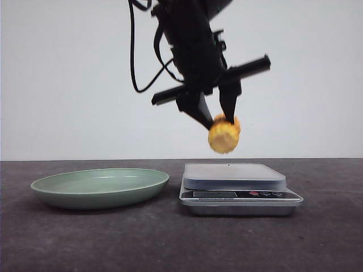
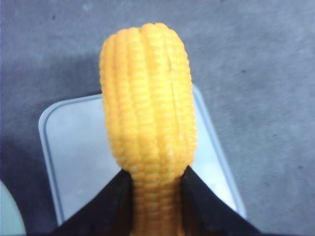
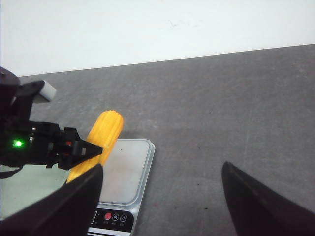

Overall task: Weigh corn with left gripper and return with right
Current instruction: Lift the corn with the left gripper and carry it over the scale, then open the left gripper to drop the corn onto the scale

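Note:
My left gripper (image 1: 218, 116) is shut on the corn (image 1: 224, 135), a stubby yellow-orange cob, and holds it in the air above the silver scale (image 1: 235, 175). In the left wrist view the corn (image 2: 147, 113) sticks out from between the two black fingers (image 2: 110, 206), with the scale's platform (image 2: 78, 152) below it. The right wrist view shows the corn (image 3: 101, 140) held over the scale (image 3: 125, 172). My right gripper (image 3: 162, 196) is open and empty, to the right of the scale. The right arm does not show in the front view.
A green plate (image 1: 99, 187) lies empty on the dark table (image 1: 181, 243), left of the scale. The scale's display and buttons (image 1: 264, 194) face the front. A white wall stands behind the table.

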Robot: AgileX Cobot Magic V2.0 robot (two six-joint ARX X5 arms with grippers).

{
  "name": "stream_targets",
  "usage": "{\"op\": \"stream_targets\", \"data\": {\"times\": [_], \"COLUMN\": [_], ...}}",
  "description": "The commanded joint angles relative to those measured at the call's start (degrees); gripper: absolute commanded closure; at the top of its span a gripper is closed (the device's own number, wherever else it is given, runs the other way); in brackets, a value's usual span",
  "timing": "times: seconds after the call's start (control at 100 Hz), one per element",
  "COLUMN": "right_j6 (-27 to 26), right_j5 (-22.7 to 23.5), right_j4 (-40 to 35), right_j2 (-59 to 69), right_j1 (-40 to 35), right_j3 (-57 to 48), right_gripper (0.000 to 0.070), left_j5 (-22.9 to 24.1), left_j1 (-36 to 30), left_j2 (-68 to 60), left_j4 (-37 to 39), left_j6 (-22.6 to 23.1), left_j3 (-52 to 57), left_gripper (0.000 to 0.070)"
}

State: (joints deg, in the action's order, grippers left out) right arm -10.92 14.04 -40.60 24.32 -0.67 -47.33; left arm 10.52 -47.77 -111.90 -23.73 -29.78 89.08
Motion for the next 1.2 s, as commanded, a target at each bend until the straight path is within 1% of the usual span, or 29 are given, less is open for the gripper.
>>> {"op": "stream_targets", "data": {"times": [0.0,0.26,0.32,0.37,0.39,0.41,0.49,0.53,0.57,0.72,0.75,0.79,0.85,0.92,1.07,1.11,1.19], "right_j6": [-0.17,-0.2,-0.22,-0.22,-0.2,-0.22,-0.22,-0.22,-0.22,-0.2,-0.17,-0.17,-0.2,-0.2,-0.2,-0.2,-0.17], "right_j5": [-0.81,-0.79,-0.79,-0.76,-0.79,-0.79,-0.76,-0.76,-0.76,-0.76,-0.76,-0.79,-0.76,-0.76,-0.74,-0.72,-0.74], "right_j4": [0.48,0.35,0.26,0.26,0.26,0.26,0.26,0.26,0.26,0.17,0.04,-0.09,-0.17,-0.15,-0.17,-0.2,-0.17], "right_j2": [0.26,0.26,0.26,0.26,0.26,0.26,0.26,0.26,0.26,0.26,0.26,0.26,0.26,0.26,0.26,0.26,0.33], "right_j1": [-0.31,-0.35,-0.35,-0.35,-0.35,-0.35,-0.35,-0.35,-0.35,-0.35,-0.35,-0.35,-0.35,-0.35,-0.44,-0.63,-1.2], "right_j3": [-1.11,-1.11,-1.11,-1.11,-1.11,-1.11,-1.11,-1.11,-1.11,-1.11,-1.11,-1.11,-1.11,-1.11,-1.11,-1.11,-1.11], "right_gripper": [0.0218,0.0218,0.0218,0.0218,0.0218,0.0218,0.0218,0.0218,0.0218,0.0218,0.0218,0.0218,0.0218,0.0218,0.0218,0.0218,0.0218], "left_j5": [0.74,0.57,-0.52,-0.52,-0.55,-0.59,-1.18,-1.42,-1.4,-1.53,-1.53,-1.49,-1.25,-0.37,0.83,2.6,8.0], "left_j1": [-0.48,-0.37,-0.39,-0.5,-0.52,-0.52,-0.52,-0.52,-0.52,-0.66,-0.68,-0.68,-0.72,-0.77,-0.74,-0.7,-0.5], "left_j2": [-1.81,-4.04,-4.17,-4.17,-4.17,-4.17,-4.17,-4.17,-4.17,-4.0,-3.58,-2.69,-0.83,2.4,10.6,13.51,20.2], "left_j4": [0.57,-0.94,-1.33,-1.4,-1.36,-1.31,-1.36,-1.55,-1.84,-2.49,-2.64,-2.91,-3.08,-3.26,-5.75,-6.99,-9.53], "left_j6": [-0.72,-1.57,-1.6,-1.57,-1.57,-1.55,-1.33,-1.31,-1.29,-0.94,-0.87,-0.48,1.27,3.78,9.44,11.34,15.54], "left_j3": [0.98,0.98,0.98,0.98,0.98,0.98,0.98,0.98,0.98,1.46,1.84,2.58,3.89,5.6,9.33,9.94,10.08], "left_gripper": [0.0689,0.0689,0.0674,0.0663,0.0645,0.0606,0.0367,0.0292,0.0264,0.026,0.0247,0.0203,0.0137,0.0097,0.01,0.0102,0.0103]}}
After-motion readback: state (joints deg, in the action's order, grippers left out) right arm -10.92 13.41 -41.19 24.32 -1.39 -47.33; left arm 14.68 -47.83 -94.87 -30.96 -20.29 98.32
